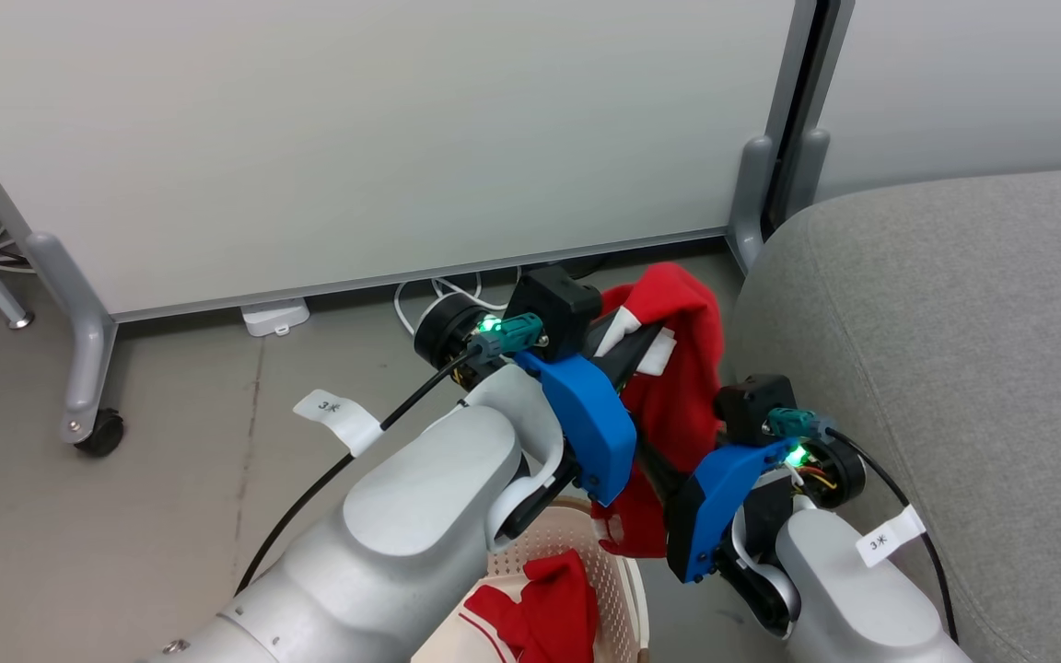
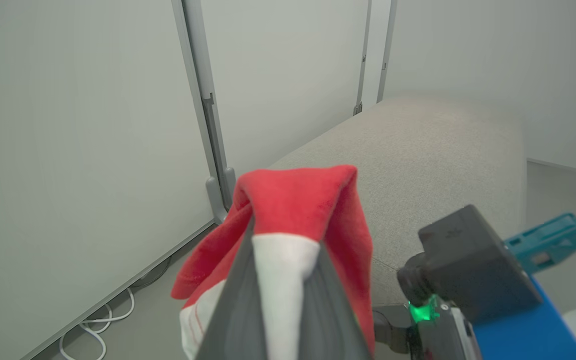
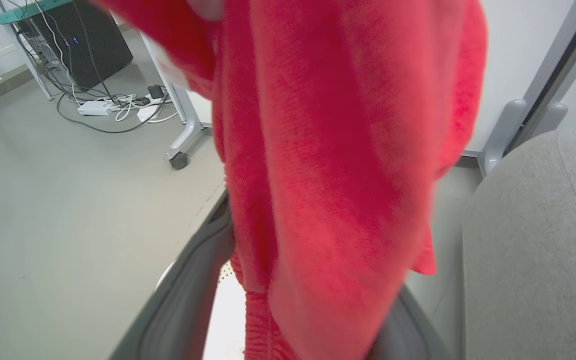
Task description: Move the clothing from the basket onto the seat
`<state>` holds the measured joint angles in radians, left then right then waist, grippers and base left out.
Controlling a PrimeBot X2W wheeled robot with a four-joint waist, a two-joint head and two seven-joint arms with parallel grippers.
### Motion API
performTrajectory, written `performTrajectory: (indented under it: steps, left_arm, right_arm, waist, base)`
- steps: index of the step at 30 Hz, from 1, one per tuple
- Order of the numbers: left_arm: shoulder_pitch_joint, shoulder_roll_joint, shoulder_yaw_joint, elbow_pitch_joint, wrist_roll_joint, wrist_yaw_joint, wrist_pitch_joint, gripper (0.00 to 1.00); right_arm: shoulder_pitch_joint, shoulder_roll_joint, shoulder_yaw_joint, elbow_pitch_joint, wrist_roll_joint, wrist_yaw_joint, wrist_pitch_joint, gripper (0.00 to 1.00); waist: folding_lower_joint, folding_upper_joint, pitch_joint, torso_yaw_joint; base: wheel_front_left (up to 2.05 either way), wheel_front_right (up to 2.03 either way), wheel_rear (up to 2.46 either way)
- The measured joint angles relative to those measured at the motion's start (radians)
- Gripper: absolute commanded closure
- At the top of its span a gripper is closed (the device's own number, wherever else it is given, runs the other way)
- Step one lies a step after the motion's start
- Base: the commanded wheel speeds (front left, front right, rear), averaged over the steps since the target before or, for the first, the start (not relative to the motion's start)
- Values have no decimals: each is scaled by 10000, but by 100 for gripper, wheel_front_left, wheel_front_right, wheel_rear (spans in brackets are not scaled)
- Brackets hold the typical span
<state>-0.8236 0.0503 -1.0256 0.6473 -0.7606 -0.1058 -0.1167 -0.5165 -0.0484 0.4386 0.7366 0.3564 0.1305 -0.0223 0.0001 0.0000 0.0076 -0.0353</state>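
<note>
A mostly red garment (image 1: pixel 678 387) with white trim hangs above the basket (image 1: pixel 624 580), beside the grey seat (image 1: pixel 936 350). My left gripper (image 1: pixel 650 343) is shut on its top edge; in the left wrist view both fingers (image 2: pixel 235 310) pinch white trim and red fabric (image 2: pixel 298 200). My right gripper (image 1: pixel 669 471) is lower, open, with the hanging red cloth (image 3: pixel 328 150) between its spread fingers (image 3: pixel 188 295). A second red and white garment (image 1: pixel 544 603) lies in the basket. The seat (image 3: pixel 533 240) is just to the right.
A white partition panel (image 1: pixel 383 138) on grey castor legs (image 1: pixel 88 368) stands behind the basket, with white cables (image 1: pixel 429 299) and a small white box (image 1: pixel 274 316) on the floor under it. A dark computer case (image 3: pixel 83 45) and more cables sit far left.
</note>
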Motion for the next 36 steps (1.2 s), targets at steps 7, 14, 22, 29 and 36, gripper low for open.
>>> performTrajectory:
  steps: [7,14,22,29,36]
  left_arm:
    - [-84,0,-92,190,-144,38,-94,100]
    - [-136,-2,-173,341,-284,88,-190,100]
    - [-136,-2,-284,483,-487,94,-196,100]
    - [-139,-2,-360,587,-499,176,-378,0]
    - [-138,-2,-453,727,-568,184,-560,0]
  right_arm:
    - [-354,0,389,671,393,0,-420,100]
    - [-542,0,548,1072,566,0,-932,100]
    - [-712,0,708,1467,692,0,-1149,100]
    - [-776,0,838,1666,844,0,-1300,100]
    - [-918,-2,899,1862,846,0,-1549,100]
  waist:
    - [0,0,-5,-7]
    - [0,0,-21,-113]
    - [0,0,-30,-173]
    - [0,0,-23,-174]
    - [0,0,-16,-177]
  base:
    - [0,0,0]
    - [0,0,0]
    - [0,0,0]
    - [0,0,0]
    - [0,0,0]
